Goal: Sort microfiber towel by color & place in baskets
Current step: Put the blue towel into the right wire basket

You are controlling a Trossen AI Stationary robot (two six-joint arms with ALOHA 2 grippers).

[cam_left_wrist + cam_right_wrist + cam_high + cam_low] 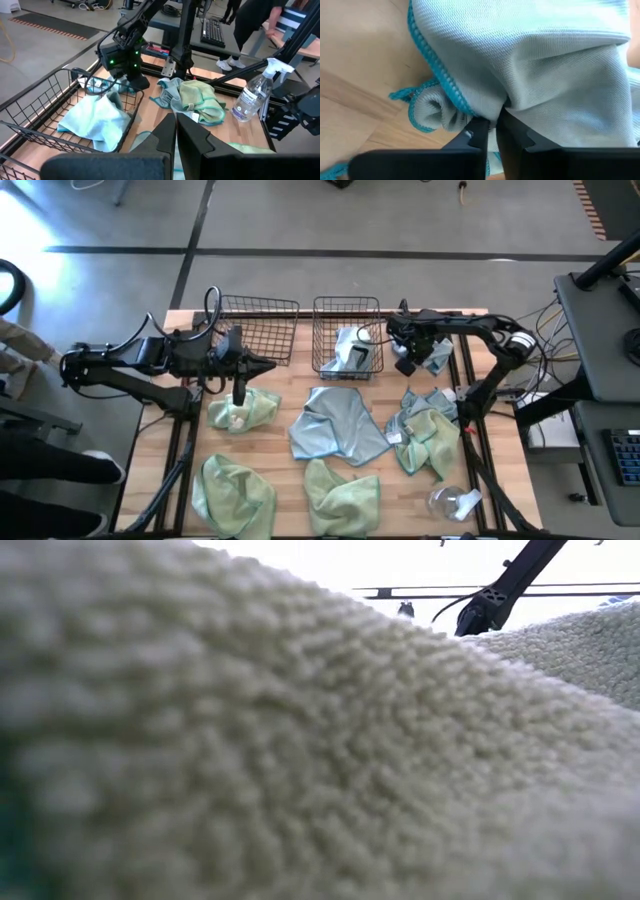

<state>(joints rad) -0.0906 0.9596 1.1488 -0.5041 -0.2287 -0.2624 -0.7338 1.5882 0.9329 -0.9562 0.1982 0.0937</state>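
Blue-grey towel [530, 65] pinched by right hand [492, 131]

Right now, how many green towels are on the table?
4. One green towel is at the left tool. Two lie along the edge opposite the baskets, left and middle. One is tangled with blue-grey cloth on the right. That pile may hide more.

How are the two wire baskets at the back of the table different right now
The left basket appears empty, while the right basket already has a pale blue-grey towel inside. The left gripper, shut and holding nothing, sits by the left basket; the right gripper, shut on another blue-grey towel, is beside the right basket. Both are black mesh, alike in size, side by side.
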